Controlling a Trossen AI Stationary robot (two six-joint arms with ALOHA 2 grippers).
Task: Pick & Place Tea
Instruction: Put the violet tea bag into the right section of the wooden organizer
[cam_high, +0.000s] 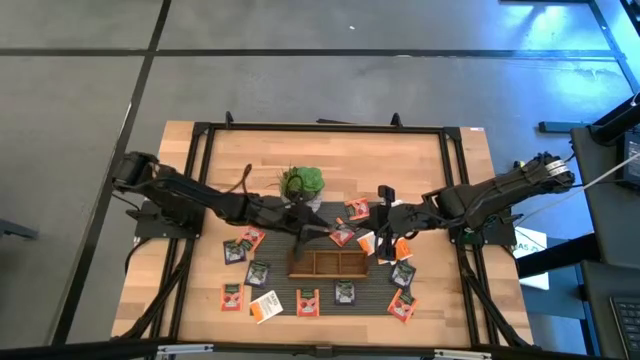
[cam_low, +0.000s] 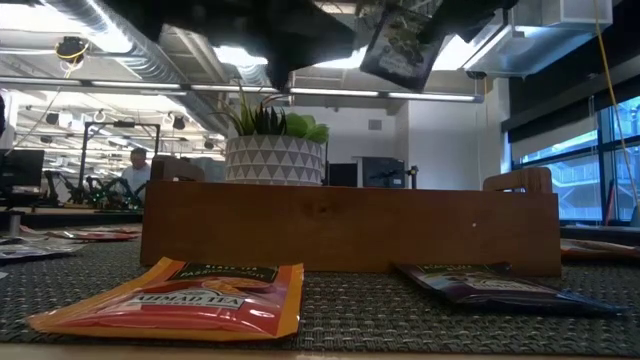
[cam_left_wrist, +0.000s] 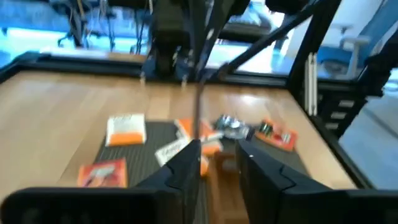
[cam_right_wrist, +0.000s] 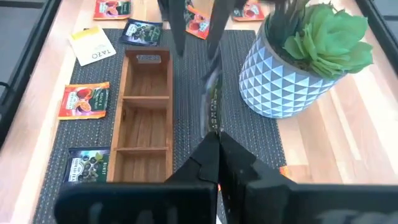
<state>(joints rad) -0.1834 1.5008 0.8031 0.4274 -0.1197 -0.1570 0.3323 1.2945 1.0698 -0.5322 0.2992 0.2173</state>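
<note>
step: handover of 1 tea sachet (cam_right_wrist: 213, 102) above tray (cam_right_wrist: 144, 112), frame centre | right end effector (cam_right_wrist: 217, 138) clamped on its edge | left end effector (cam_left_wrist: 219, 154) fingers apart, letting go | next: right lowers sachet into a compartment

left hand (cam_left_wrist: 219, 163): fingers seen parted, a thin dark sachet (cam_left_wrist: 199, 118) edge-on just above them | wooden surface (cam_left_wrist: 56, 106): dark mat (cam_left_wrist: 146, 140) laid on it | sachets: white-and-orange (cam_left_wrist: 126, 129), orange-red (cam_left_wrist: 102, 172), orange (cam_left_wrist: 277, 134) | beyond: black frame (cam_left_wrist: 311, 56)
</note>
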